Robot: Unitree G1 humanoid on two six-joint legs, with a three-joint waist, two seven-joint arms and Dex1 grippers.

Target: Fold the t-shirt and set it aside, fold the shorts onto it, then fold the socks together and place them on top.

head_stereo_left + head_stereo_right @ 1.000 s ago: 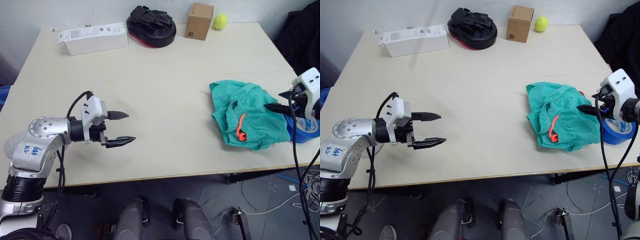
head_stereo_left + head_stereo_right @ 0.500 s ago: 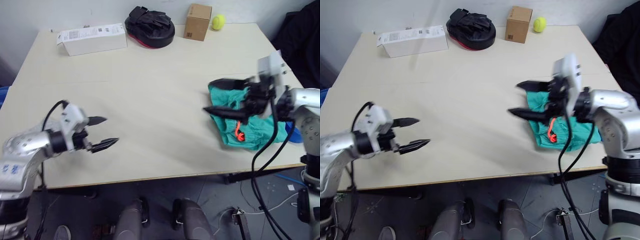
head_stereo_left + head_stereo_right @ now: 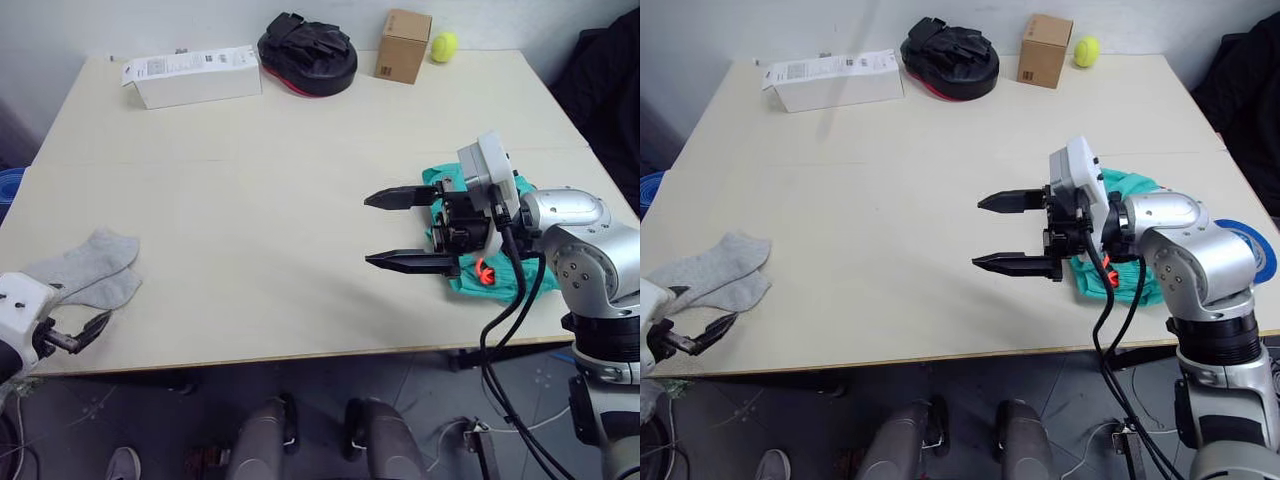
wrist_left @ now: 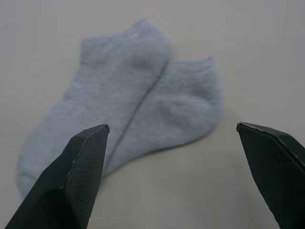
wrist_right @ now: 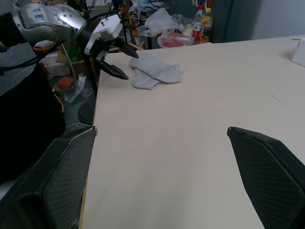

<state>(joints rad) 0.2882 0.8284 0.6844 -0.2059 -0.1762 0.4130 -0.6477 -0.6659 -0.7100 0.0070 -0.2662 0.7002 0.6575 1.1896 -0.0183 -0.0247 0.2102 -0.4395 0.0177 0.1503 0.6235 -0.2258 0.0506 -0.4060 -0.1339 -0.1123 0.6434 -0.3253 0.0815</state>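
Note:
Two light grey socks (image 3: 86, 270) lie side by side, overlapping, near the table's left front corner. My left gripper (image 3: 78, 335) hovers open just in front of them at the table edge; in the left wrist view the socks (image 4: 136, 107) lie beyond its spread fingers (image 4: 71, 181). The teal shorts (image 3: 1137, 186) with an orange drawstring (image 3: 484, 270) lie crumpled at the right, partly hidden behind my right arm. My right gripper (image 3: 367, 231) is open and holds nothing, pointing left above bare table just left of the shorts. The t-shirt is out of view.
Along the far edge stand a white carton (image 3: 195, 76), a black padded mitt (image 3: 308, 50), a small cardboard box (image 3: 403, 45) and a tennis ball (image 3: 443, 45). A blue tape roll (image 3: 1257, 252) lies right of the shorts. The table (image 3: 270, 200) is bare in the middle.
My left arm has drawn back to the front left corner, uncovering the socks. My right gripper has swung left across the shorts and now points over the table's middle.

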